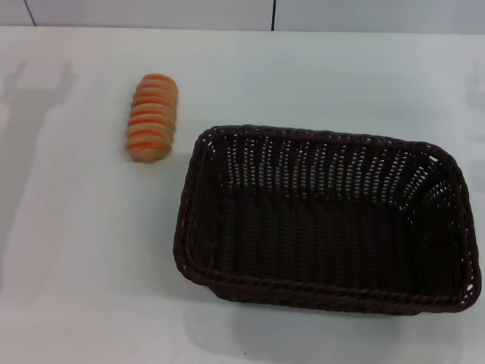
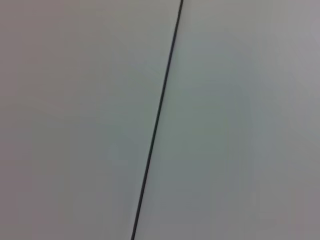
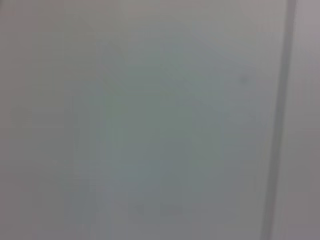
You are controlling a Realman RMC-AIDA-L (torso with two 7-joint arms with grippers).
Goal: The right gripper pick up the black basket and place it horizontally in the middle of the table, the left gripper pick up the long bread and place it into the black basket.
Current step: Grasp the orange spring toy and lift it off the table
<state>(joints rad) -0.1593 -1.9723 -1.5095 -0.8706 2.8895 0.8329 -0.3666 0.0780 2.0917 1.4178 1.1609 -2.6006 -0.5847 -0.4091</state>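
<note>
Only in the head view were the large dark woven wicker basket (image 1: pixel 326 220) and the small tan orange-striped loaf (image 1: pixel 151 117) shown, apart on the white desk (image 1: pixel 76 250). Both wrist views were filled by pale blank surface; neither gripper's jaws were seen, so their state could not be told.

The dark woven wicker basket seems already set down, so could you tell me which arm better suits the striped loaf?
Left, probably: the tan orange-striped loaf lies left of the dark wicker basket; neither tool shows.
</note>
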